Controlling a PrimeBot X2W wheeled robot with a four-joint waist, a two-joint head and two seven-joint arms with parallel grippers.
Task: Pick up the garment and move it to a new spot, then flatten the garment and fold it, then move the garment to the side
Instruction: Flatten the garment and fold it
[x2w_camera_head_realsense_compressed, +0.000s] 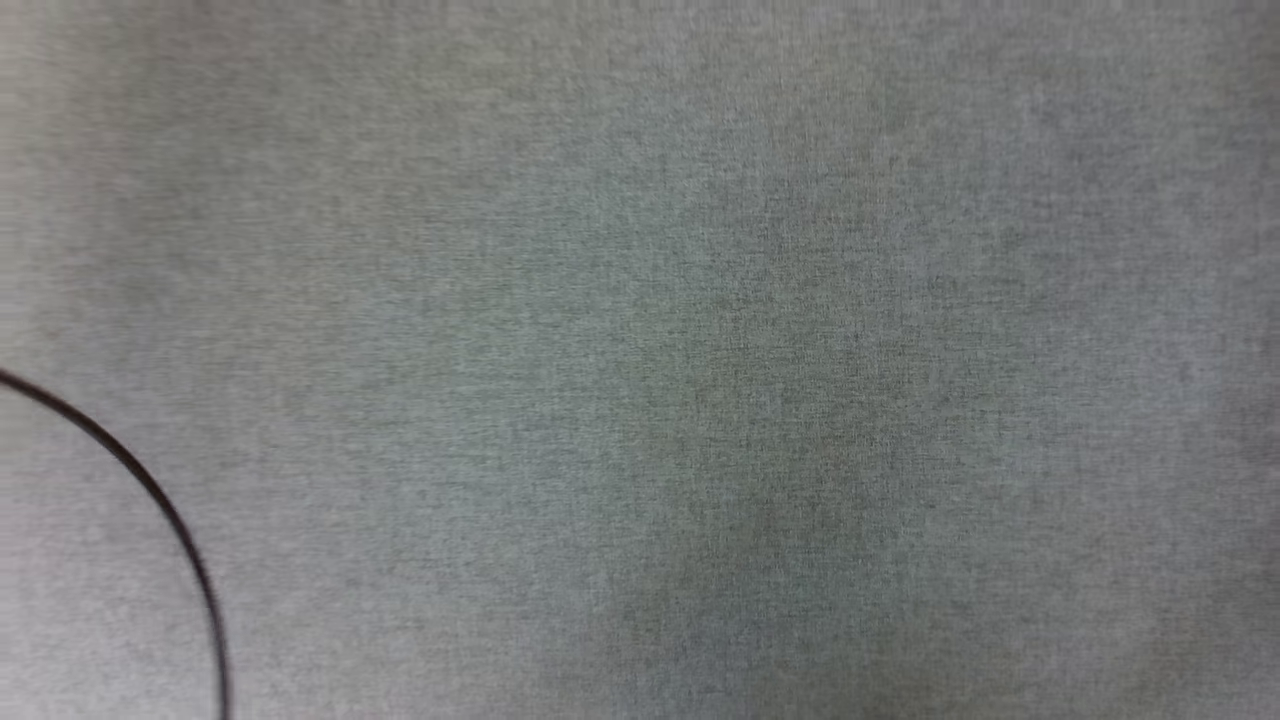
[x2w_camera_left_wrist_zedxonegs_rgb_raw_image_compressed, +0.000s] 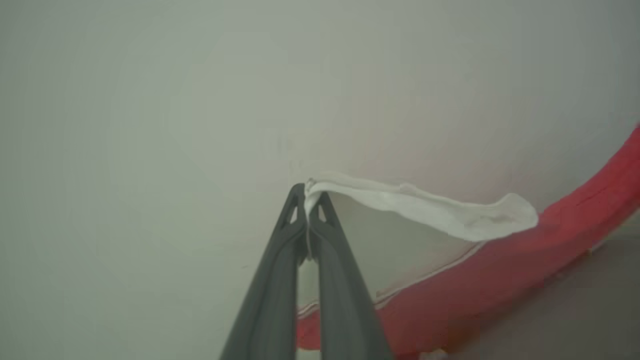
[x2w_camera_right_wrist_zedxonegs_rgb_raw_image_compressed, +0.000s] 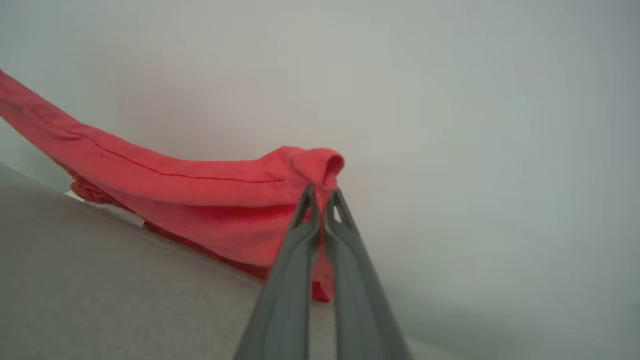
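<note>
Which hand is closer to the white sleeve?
Left. The left hand is shut right on the end of the white sleeve. The right hand is shut on a red edge of the shirt instead.

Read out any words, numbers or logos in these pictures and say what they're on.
None to read. The garment shows plain red cloth with a stitched seam in the right wrist view, and a plain white sleeve beside red cloth in the left wrist view. The grey surface in the head view carries a thin dark curved line, no writing.
</note>
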